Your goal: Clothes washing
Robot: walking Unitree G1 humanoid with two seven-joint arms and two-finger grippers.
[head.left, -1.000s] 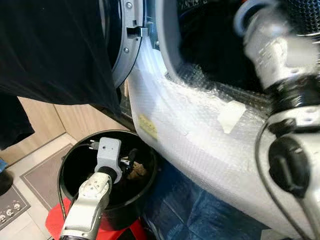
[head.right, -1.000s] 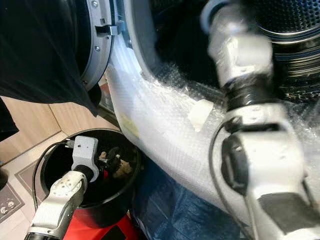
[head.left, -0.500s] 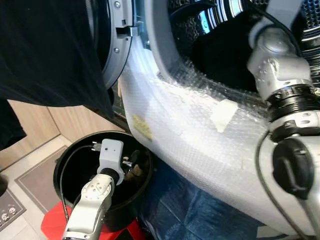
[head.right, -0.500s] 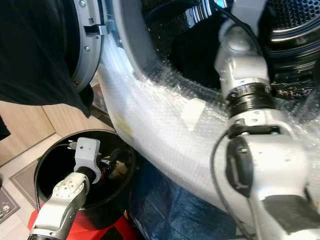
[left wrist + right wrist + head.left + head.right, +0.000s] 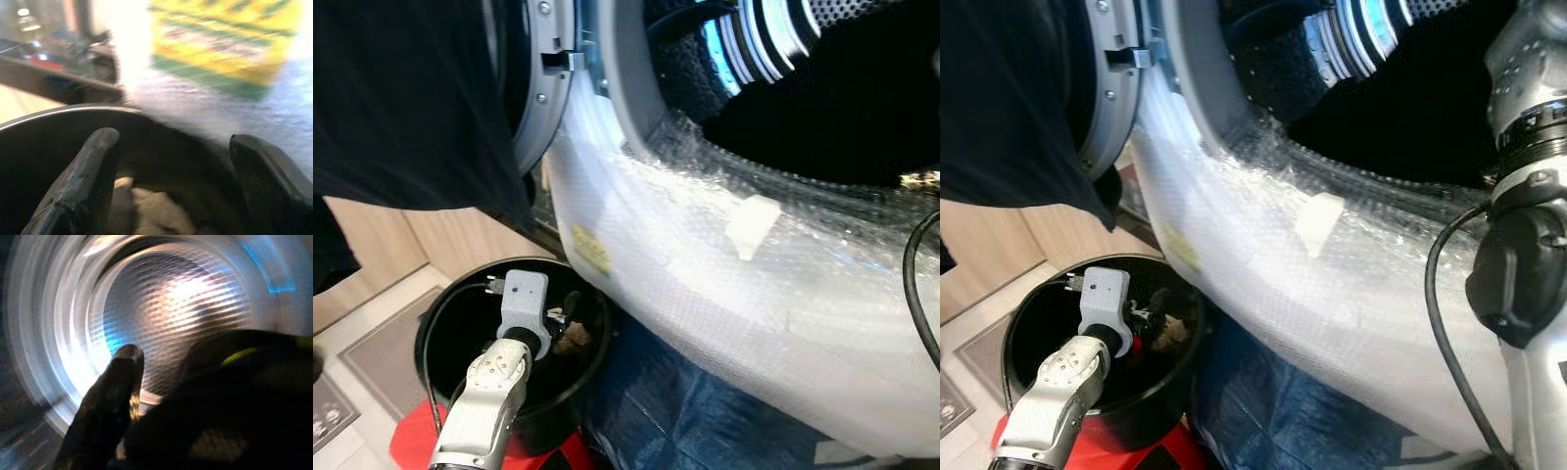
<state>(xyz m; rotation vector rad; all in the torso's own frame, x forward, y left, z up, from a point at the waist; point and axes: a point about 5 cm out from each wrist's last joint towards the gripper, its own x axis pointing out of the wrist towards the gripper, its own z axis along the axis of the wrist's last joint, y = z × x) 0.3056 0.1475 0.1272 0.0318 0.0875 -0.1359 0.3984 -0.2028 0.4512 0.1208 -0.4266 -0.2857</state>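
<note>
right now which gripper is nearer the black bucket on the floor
Left. The left gripper is open, down inside the black bucket. The right gripper is up inside the washer drum, holding a dark garment.

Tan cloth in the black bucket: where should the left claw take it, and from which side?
Take the tan cloth at its raised crumpled bunch, coming straight down from above. It lies at the bottom of the deep black bucket, whose walls seem to block any side approach. The left claw is already inside, open, with the cloth below its fingers, so a short drop and close should probably catch a fold.
</note>
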